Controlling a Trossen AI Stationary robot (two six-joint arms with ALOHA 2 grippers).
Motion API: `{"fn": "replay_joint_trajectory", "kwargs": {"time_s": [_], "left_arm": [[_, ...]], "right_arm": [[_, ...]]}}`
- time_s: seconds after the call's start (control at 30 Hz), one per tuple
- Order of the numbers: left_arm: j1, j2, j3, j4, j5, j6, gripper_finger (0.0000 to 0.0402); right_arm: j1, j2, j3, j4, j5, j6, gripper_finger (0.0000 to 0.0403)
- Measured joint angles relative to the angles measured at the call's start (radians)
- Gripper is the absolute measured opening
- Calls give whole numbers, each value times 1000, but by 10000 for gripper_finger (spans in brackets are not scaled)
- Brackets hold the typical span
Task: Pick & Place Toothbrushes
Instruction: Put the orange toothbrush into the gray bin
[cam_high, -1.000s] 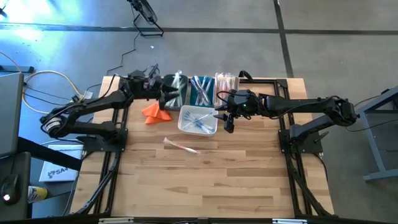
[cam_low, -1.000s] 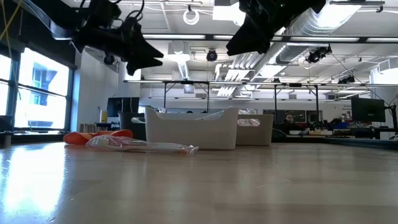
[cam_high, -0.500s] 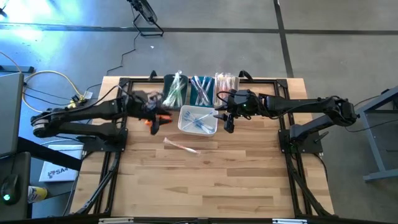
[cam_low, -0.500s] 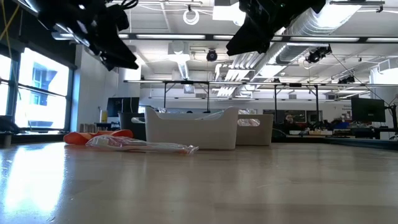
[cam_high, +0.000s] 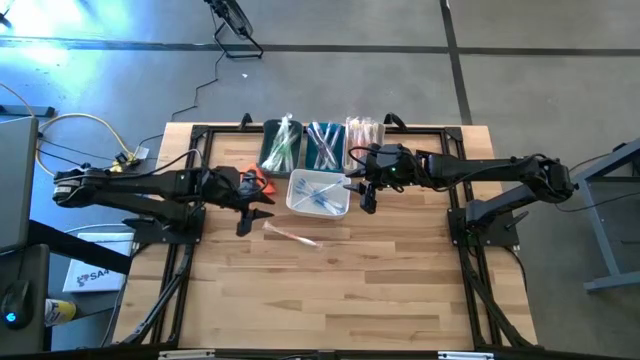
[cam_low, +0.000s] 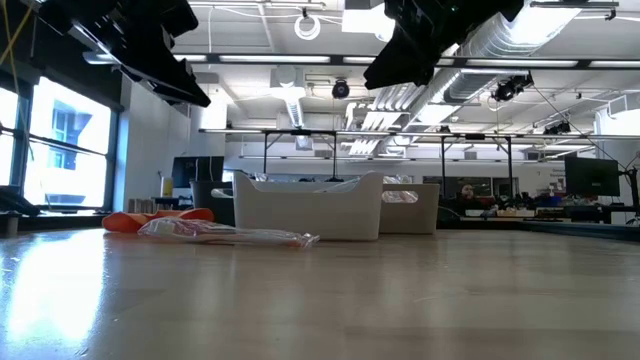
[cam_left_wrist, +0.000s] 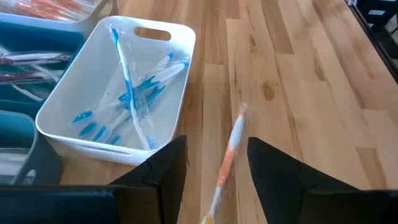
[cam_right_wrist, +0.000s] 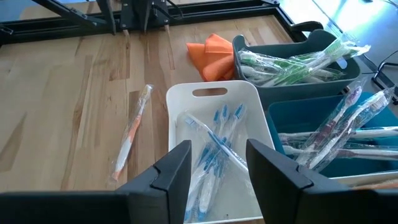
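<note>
One wrapped toothbrush with an orange handle (cam_left_wrist: 227, 157) lies flat on the wooden table, just in front of a white bin (cam_high: 318, 194) that holds blue toothbrushes (cam_right_wrist: 213, 151). My left gripper (cam_left_wrist: 214, 171) hangs open above the table. It slants down toward the loose toothbrush, which shows between its fingers but well below them. My right gripper (cam_right_wrist: 217, 168) is open and empty, held above the white bin's right end (cam_high: 347, 190). At the far edge are a dark green bin of green brushes (cam_high: 280, 148), a blue bin (cam_high: 323, 145) and a pale bin of orange brushes (cam_high: 362, 133).
An orange folded cloth (cam_right_wrist: 211, 51) lies left of the white bin, partly under my left arm (cam_high: 150, 185) in the high view. Black frame rails run along the table's left and right sides (cam_high: 470, 260). The near half of the table (cam_high: 330, 300) is bare wood.
My left gripper has swung from over the dark green bin at the far edge toward the near edge. It has turned until it points at the loose toothbrush, and it has stayed open. The toothbrush has not moved.
</note>
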Motion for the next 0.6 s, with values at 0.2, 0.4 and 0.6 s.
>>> {"fn": "replay_joint_trajectory", "kwargs": {"time_s": [0.2,0.4,0.6], "left_arm": [[2,0,0,13,-3,0,166],[2,19,0,3,5,45,166],[2,100,-1,-8,30,52,166]], "right_arm": [[0,0,0,0,0,32,146],[0,0,0,0,0,42,146],[0,0,0,0,0,39,146]]}}
